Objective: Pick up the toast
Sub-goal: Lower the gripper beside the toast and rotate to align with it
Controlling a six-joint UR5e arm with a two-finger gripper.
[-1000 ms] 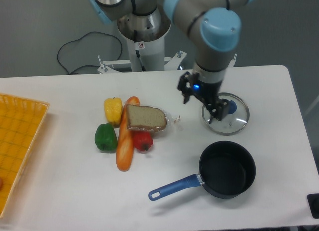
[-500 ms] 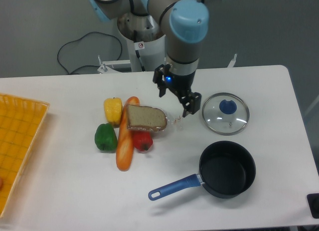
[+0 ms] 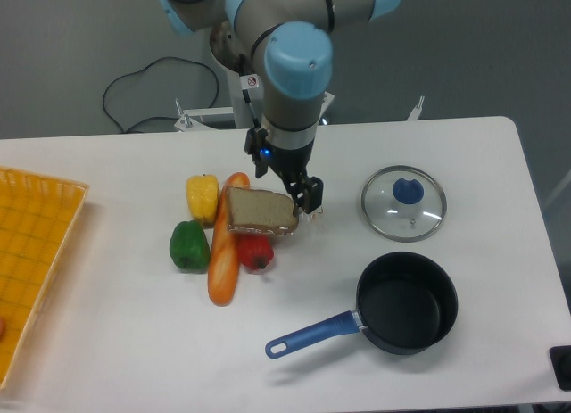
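Pincer [image 3: 287,173]: open, two dark fingers spread apart, nothing between them; poised over the upper right edge of the toast, blue light lit on the wrist above.

Nearest the camera:
- Saucepan [image 3: 407,303], black, blue handle pointing lower left, standing on the white counter [image 3: 134,342].
- Dark item [image 3: 562,367] at the lower right corner, cut off by the frame; identity unclear.
- Yellow basket [image 3: 31,261] at the left edge, partly out of frame.

Middle of the counter:
- Long orange loaf [image 3: 222,257], lying roughly lengthwise, upper end tucked under the toast.
- Green pepper [image 3: 189,245], just left of the loaf.
- Red pepper [image 3: 255,251], just right of the loaf, below the toast.
- Toast [image 3: 260,211]: brown slice with darker crust, in clear wrap, resting across the loaf and red pepper, lying flat, not lifted.
- Yellow pepper [image 3: 202,197], left of the toast.
- Glass lid [image 3: 403,203] with blue knob, well right of the toast, above the saucepan.

Far side:
- Arm base [image 3: 259,83], grey and pale blue, behind the counter.
- Black cable [image 3: 147,96] looped on the floor.
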